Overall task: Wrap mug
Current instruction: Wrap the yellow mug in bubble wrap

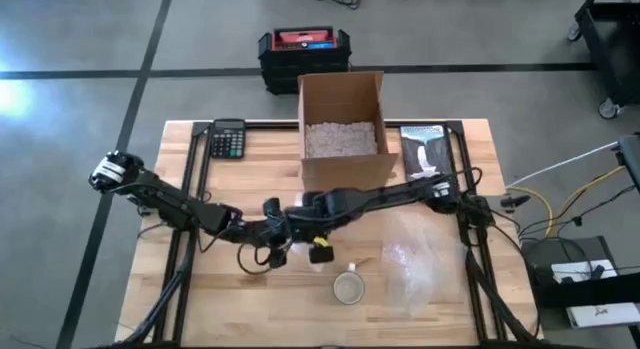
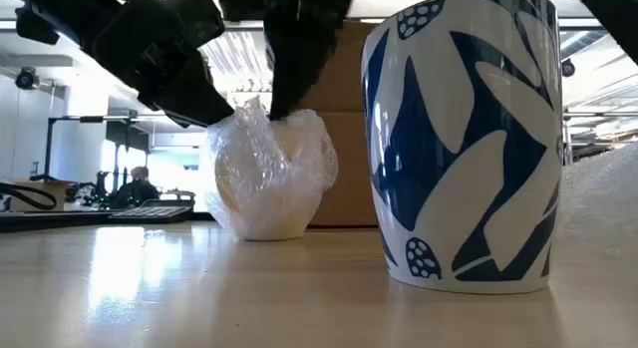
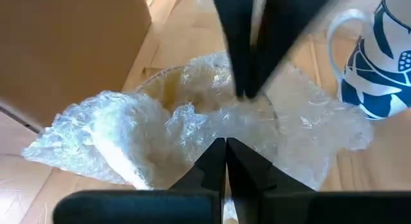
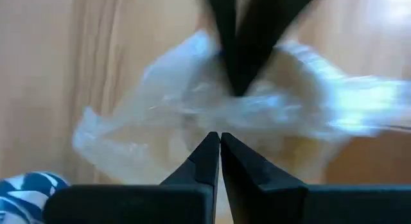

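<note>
— So, what holds what?

— At upper centre of the high view an open cardboard box (image 1: 342, 124) holds pale packing peanuts (image 1: 340, 139). Lower centre, the blue-and-white leaf-patterned mug (image 1: 348, 287) stands upright and bare; I cannot tell what is inside it. Just above and left of it sits a bundle in bubble wrap (image 2: 269, 178), resting on the table.

— And the grippers?

— Both meet over that bundle. The left gripper (image 3: 226, 147) has its fingers pressed together on the wrap, and the right gripper (image 4: 219, 142) pinches it from the opposite side.

— The surface and room?

— A wooden table (image 1: 220, 309) carries a calculator (image 1: 228, 140) at upper left and a loose bubble wrap sheet (image 1: 420, 264) at lower right. A black-and-red case (image 1: 304, 51) sits on the grey floor beyond.
</note>
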Robot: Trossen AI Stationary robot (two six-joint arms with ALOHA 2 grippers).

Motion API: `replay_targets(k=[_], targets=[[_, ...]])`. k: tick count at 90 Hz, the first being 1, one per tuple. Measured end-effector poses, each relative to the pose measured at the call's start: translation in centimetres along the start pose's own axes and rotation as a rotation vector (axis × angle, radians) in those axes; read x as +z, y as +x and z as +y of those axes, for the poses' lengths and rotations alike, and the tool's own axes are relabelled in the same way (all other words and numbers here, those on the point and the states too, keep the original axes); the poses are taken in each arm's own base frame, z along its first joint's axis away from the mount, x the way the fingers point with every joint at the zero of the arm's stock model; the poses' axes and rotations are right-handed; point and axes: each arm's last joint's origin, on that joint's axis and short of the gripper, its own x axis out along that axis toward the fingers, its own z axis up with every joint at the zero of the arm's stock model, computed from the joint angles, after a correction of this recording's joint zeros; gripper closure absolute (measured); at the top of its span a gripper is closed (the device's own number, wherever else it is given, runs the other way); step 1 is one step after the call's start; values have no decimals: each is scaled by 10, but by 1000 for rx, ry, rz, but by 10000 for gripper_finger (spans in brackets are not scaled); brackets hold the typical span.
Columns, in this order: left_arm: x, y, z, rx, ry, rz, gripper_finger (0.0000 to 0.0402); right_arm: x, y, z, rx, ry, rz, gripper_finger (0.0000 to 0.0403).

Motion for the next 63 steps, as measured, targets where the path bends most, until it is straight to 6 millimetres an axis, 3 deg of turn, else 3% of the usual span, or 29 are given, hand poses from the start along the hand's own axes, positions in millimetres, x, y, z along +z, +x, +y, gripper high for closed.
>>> replay_targets(k=[13,39,63], targets=[[0,0,0,-3,-1,1,402,8,-10,-2,-13,-14,-93,400],[-7,-2,2,-1,21,61,402,6,33,-11,-15,-1,-4,400],[2,-25,7,-24,0,61,402,0,55,-24,-20,22,61,401]])
